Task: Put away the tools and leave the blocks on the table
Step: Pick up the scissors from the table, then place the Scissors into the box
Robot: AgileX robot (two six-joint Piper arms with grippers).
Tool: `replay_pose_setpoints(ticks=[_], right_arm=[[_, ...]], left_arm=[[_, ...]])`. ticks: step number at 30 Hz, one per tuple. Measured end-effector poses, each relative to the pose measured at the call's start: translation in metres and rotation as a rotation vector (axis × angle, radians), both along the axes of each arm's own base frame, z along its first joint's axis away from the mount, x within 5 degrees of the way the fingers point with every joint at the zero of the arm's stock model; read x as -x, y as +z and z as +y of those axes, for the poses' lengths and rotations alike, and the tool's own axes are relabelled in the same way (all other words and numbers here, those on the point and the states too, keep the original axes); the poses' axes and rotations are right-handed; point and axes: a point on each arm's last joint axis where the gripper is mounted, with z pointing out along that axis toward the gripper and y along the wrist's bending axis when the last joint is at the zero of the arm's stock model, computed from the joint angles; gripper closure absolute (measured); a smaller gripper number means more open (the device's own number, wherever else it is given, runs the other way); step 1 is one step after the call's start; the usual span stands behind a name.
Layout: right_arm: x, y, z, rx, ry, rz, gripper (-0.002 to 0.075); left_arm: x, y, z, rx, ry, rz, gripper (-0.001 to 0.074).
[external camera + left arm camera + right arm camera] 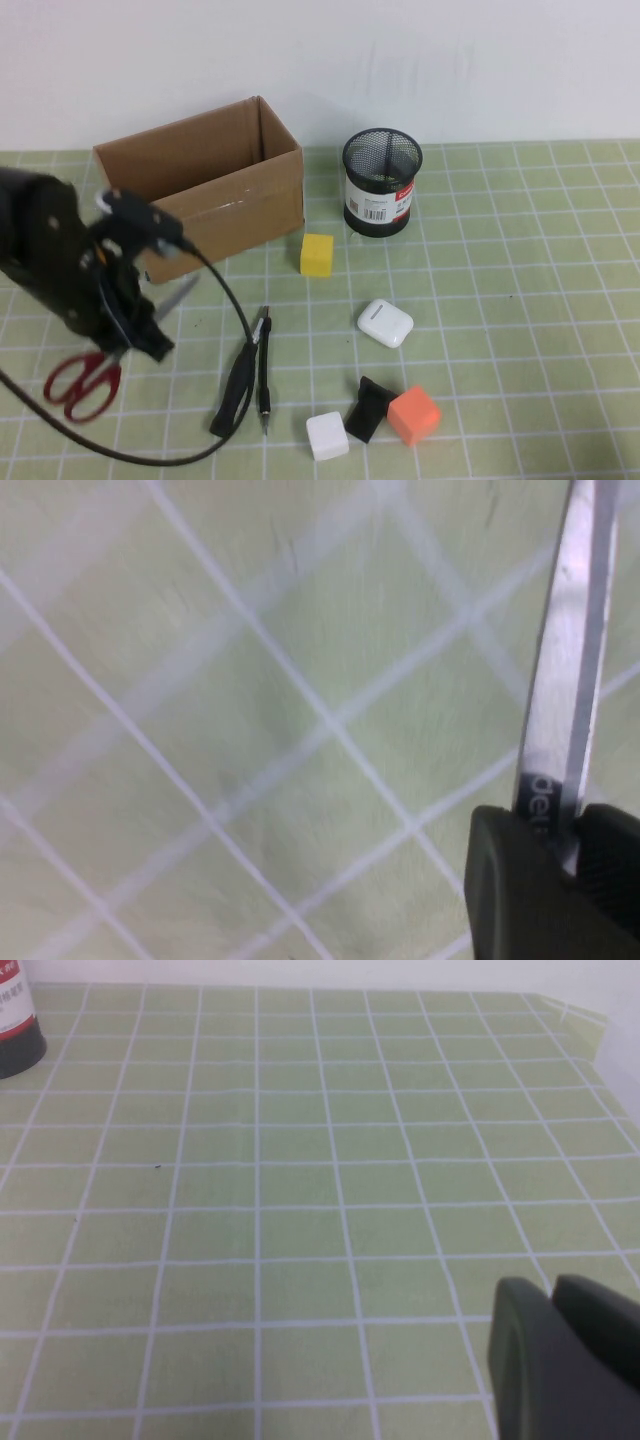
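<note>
- The red-handled steel scissors (pixel 85 385) are held above the near left of the green-gridded counter (pixel 520 300); their blades (pixel 565 680) sit pinched between the left hand (pixel 150 335), clamped there.
- The black-handled screwdriver (pixel 238 385) and thin black pen-like rod (pixel 264 370) lie side by side just right of the scissors, not yet collected.
- The yellow cube (pixel 316 255), white cube (pixel 327 436) and orange cube (pixel 414 415) rest on the counter, meant to remain.
- The open cardboard box (pixel 200 190) and black mesh cup (pixel 381 183) stand behind, likely destinations.
- The right hand (pixel 565 1360) hovers over bare counter at the right, apparently parked; its fingers are together.
</note>
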Motion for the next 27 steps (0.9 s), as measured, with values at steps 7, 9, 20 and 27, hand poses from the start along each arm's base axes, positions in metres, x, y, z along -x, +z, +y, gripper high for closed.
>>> replay_pose_setpoints(ticks=[7,9,20,27], right_arm=[[0.0,0.0,0.0,0.0,0.0,0.0,0.0733],[0.0,0.0,0.0,0.0,0.0,0.0,0.0733],[0.0,0.0,0.0,0.0,0.0,0.0,0.0733],[0.0,0.0,0.0,0.0,0.0,0.0,0.0733]], left_arm=[[0.012,0.082,-0.001,0.123,-0.072,-0.279,0.0651],[0.013,0.102,0.0,0.157,-0.074,-0.392,0.0651],[-0.016,0.142,-0.007,0.24,-0.108,-0.936,0.0651],[-0.056,0.102,-0.019,0.214,-0.122,-0.972,0.0651]])
